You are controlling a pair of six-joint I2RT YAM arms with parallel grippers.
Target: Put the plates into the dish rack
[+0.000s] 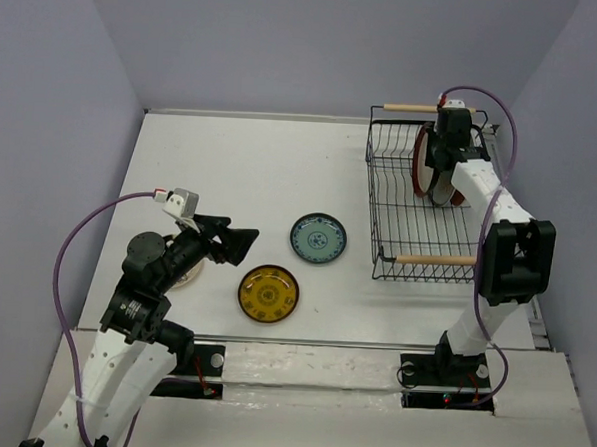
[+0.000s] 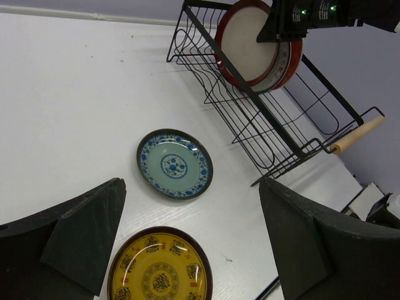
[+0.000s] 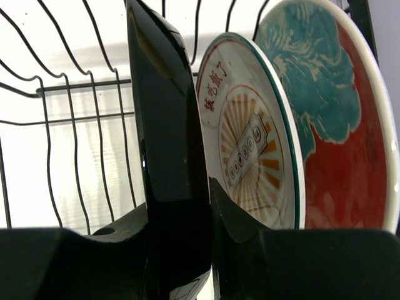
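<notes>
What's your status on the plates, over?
Right hand shut on red-rimmed plate, upright in dish rack. Left hand open, empty, near amber plate. Teal-blue plate also on table. Nothing seen blocking.

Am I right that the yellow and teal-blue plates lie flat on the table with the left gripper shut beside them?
Not quite: the left gripper is open, its fingers spread wide in the left wrist view. The yellow plate and teal-blue plate do lie flat on the table.

a robotics lab booth: white table inside plain lavender walls
</notes>
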